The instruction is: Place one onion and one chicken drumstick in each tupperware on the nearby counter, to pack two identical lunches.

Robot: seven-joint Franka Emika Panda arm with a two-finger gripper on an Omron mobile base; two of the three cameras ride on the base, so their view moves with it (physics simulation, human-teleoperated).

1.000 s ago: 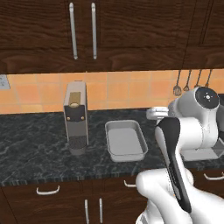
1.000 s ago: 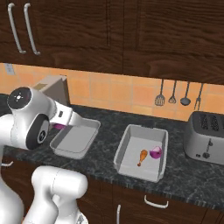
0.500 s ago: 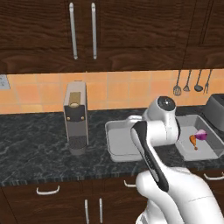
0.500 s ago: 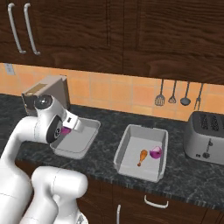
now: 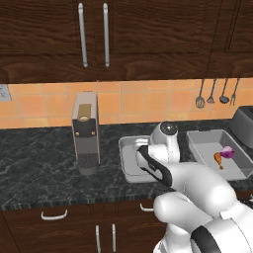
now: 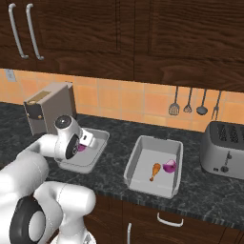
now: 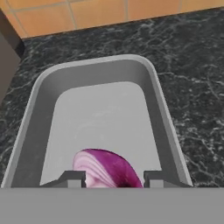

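Glossy white arm (image 5: 197, 190) of rounded, bulbous links, with dark bands at the joints and a grey disc cap (image 6: 63, 122) at twelve o'clock on the wrist.

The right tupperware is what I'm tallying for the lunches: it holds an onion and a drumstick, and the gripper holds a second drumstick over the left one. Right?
Not quite. The gripper holds an onion, not a drumstick, over the left tupperware, as the hand view shows. The right tupperware does hold an onion and a drumstick.

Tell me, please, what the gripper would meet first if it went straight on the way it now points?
Most likely the floor of the left tupperware; the gripper holds an onion above it, though depth is hard to judge.
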